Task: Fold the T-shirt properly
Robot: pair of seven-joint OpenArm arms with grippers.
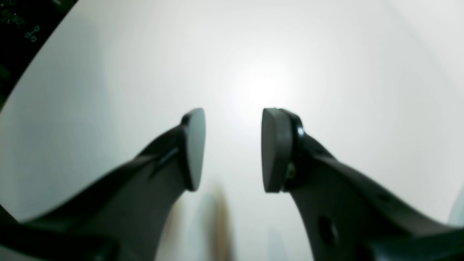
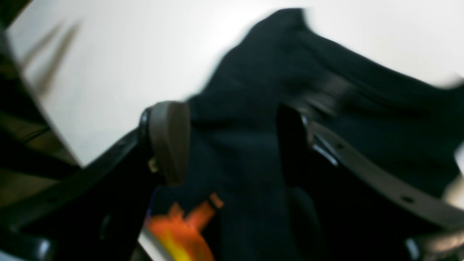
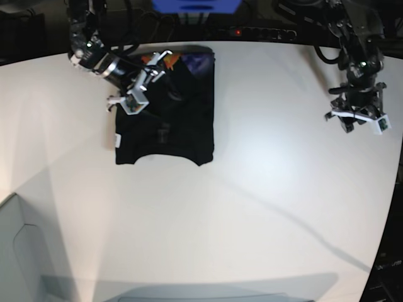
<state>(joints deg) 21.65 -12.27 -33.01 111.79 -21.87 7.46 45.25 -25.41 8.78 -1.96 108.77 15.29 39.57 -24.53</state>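
The black T-shirt (image 3: 167, 119) lies on the white table (image 3: 264, 207) at the back left, partly folded into a rough rectangle with the orange print (image 3: 151, 58) at its far edge. My right gripper (image 3: 146, 82) hovers over the shirt's upper left part. In the right wrist view the right gripper (image 2: 232, 123) is open, with black cloth (image 2: 246, 90) under and between its pads (image 2: 170, 141) and the orange print (image 2: 181, 228) close below. My left gripper (image 3: 357, 121) is open and empty over bare table at the far right, far from the shirt; the left wrist view shows the left gripper (image 1: 233, 119) with its jaws apart.
A grey bin-like shape (image 3: 19, 251) stands at the front left corner. Cables and dark equipment (image 3: 252, 28) run along the table's back edge. The table's curved edge (image 1: 40, 47) shows at the top left of the left wrist view.
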